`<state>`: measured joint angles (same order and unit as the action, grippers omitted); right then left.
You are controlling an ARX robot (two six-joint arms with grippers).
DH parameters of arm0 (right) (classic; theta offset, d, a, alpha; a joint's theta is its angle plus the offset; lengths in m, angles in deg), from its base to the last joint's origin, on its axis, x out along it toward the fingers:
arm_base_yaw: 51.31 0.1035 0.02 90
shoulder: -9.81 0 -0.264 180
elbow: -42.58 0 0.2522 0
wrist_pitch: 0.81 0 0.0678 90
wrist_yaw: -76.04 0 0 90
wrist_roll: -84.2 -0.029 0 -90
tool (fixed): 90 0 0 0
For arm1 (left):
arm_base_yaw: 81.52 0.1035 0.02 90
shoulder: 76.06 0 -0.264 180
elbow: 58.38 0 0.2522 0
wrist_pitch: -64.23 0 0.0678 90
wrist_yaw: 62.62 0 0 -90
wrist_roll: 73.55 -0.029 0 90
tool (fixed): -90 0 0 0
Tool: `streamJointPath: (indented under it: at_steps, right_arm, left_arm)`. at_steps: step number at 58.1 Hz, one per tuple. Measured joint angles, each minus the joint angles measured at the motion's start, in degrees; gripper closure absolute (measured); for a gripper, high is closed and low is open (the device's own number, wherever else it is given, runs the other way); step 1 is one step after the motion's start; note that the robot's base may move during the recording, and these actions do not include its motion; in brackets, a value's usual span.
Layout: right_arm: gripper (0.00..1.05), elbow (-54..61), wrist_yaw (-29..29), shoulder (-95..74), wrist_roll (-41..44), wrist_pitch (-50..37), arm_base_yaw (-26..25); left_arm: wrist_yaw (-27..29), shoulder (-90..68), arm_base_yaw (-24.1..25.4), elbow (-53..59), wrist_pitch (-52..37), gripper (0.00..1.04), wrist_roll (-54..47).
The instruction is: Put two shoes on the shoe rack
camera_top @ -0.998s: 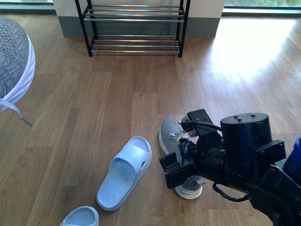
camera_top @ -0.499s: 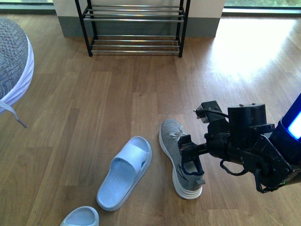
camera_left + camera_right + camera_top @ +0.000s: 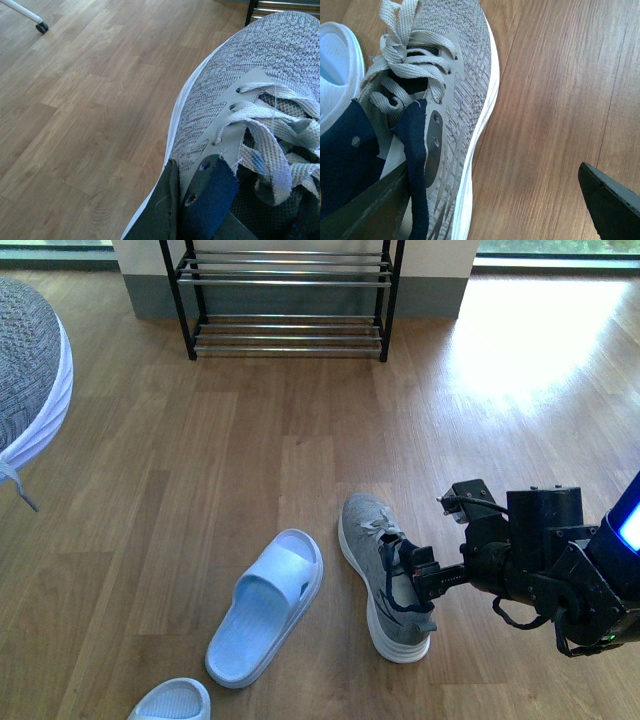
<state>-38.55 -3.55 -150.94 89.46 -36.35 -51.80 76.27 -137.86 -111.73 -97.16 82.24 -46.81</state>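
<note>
Front view cuts much off: the raised sneaker (image 3: 25,370) at the far left shows only as a bulging grey knit side with a white sole edge and one dangling lace. The shoe rack (image 3: 285,300) by the far wall loses its upper tiers at the top edge, and the near sandal (image 3: 172,702) is sliced by the bottom edge. The left gripper (image 3: 170,212) appears only in the left wrist view, as one dark finger pressed against the raised sneaker's navy collar. Its partner is hidden, yet the shoe hangs clear above the wood floor (image 3: 250,440), so it is grasped. The right gripper (image 3: 428,578) is spread wide, with one finger at the heel opening of the floor sneaker (image 3: 372,558) and the other well apart over bare boards. Just beside that sneaker lies the whole sandal (image 3: 268,605). Counted: two grey sneakers, two pale slide sandals, one rack.
</note>
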Motion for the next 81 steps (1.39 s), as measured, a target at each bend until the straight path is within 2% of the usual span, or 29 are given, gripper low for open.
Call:
streamJointPath:
  at_steps: [17, 21, 32, 36, 38, 51, 56, 67, 81]
  right_arm:
    - [0.09, -1.8, -0.9, -2.9, -2.7, -2.1, 0.7]
    - [0.18, -2.4, -1.6, -3.2, -3.5, -2.1, 1.0]
    - [0.55, -4.3, -3.2, -4.5, -6.2, -1.2, 1.2]
    - [0.63, -4.5, -3.2, -4.5, -6.9, -0.5, 1.2]
    - [0.72, -4.5, -3.7, -4.5, -7.0, -0.4, 1.3]
    - [1.03, -4.2, -5.3, -4.5, -7.5, -0.3, 1.0]
    - [1.03, -2.3, -5.1, -3.5, -7.7, -1.5, 0.4]
    - [1.03, 12.1, -3.0, 6.7, -1.8, -6.9, -2.3]
    - [1.03, 32.7, 1.7, 35.2, 5.6, -7.7, -7.7]
  left_arm:
    - [0.0, 0.0, 0.0, 0.0, 0.0, 1.03, 0.0]
    - [0.0, 0.0, 0.0, 0.0, 0.0, 1.03, 0.0]
    - [0.0, 0.0, 0.0, 0.0, 0.0, 1.03, 0.0]
    - [0.0, 0.0, 0.0, 0.0, 0.0, 1.03, 0.0]
    - [0.0, 0.0, 0.0, 0.0, 0.0, 1.03, 0.0]
    - [0.0, 0.0, 0.0, 0.0, 0.0, 1.03, 0.0]
    - [0.0, 0.0, 0.0, 0.0, 0.0, 1.03, 0.0]
    - [0.0, 0.0, 0.0, 0.0, 0.0, 1.03, 0.0]
    - [0.0, 0.0, 0.0, 0.0, 0.0, 1.03, 0.0]
